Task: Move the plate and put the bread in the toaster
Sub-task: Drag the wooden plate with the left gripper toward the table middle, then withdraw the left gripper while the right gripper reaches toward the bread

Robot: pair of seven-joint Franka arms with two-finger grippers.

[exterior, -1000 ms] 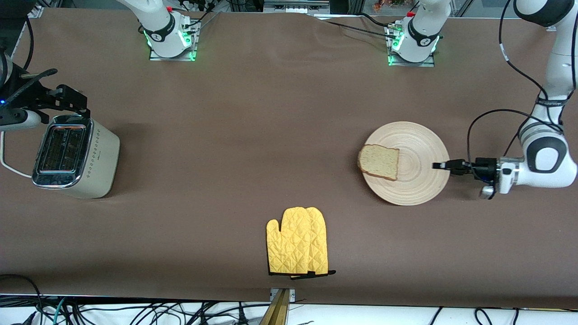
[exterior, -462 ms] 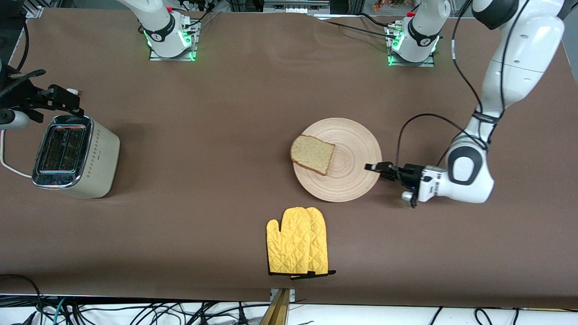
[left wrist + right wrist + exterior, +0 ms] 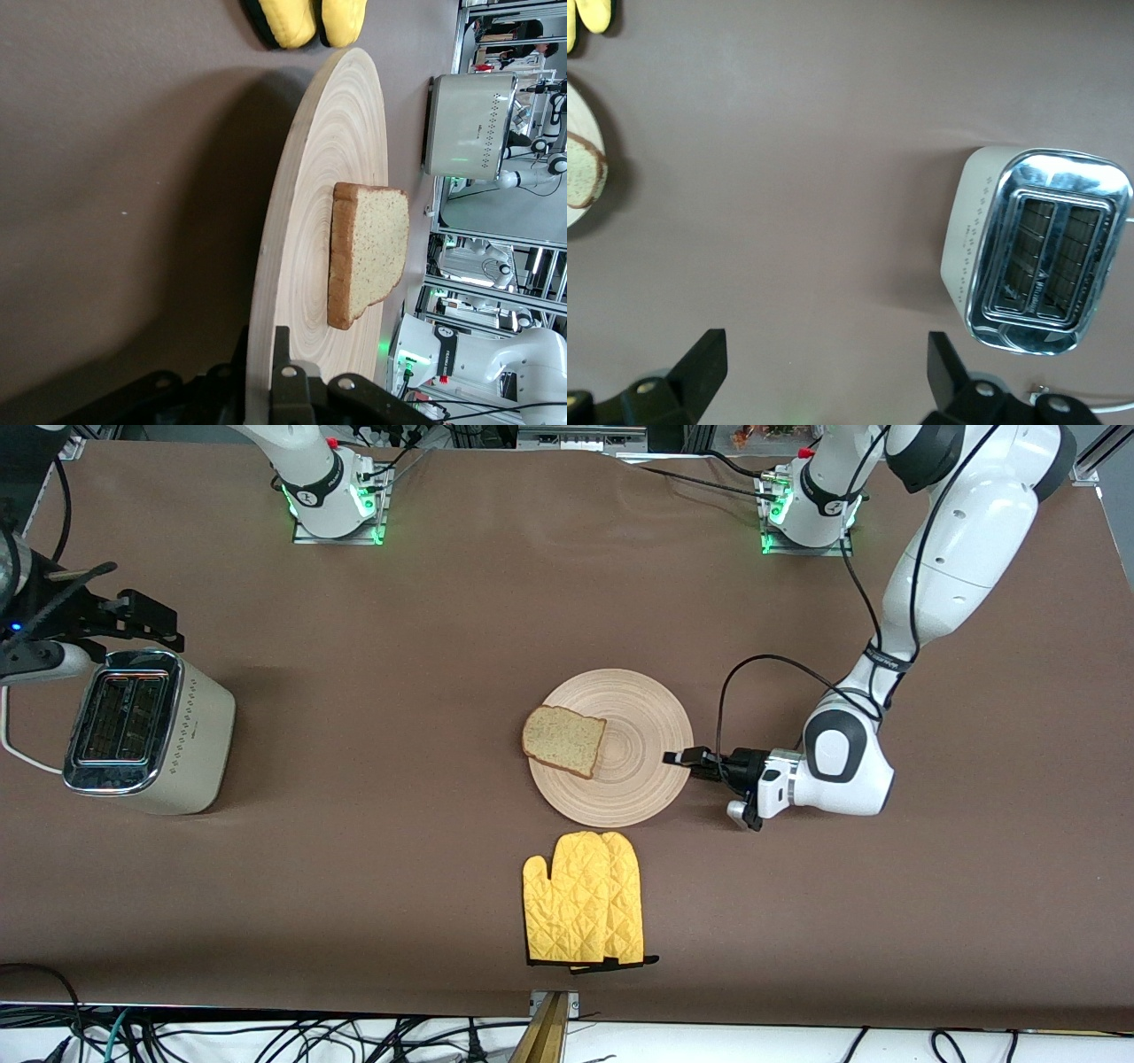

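Yellow mitt nearest the camera. Plate mid-table just past it, rim pinched by left gripper; bread on the plate's edge away from the fingers. Right gripper spread wide, hanging by toaster.

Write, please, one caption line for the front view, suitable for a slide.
Left gripper shut on the plate rim, bread on it, above the yellow mitt; right gripper open over the toaster.

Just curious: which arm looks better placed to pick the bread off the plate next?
Probably the right: its gripper is open by the toaster. The left gripper is shut on the plate holding the bread.
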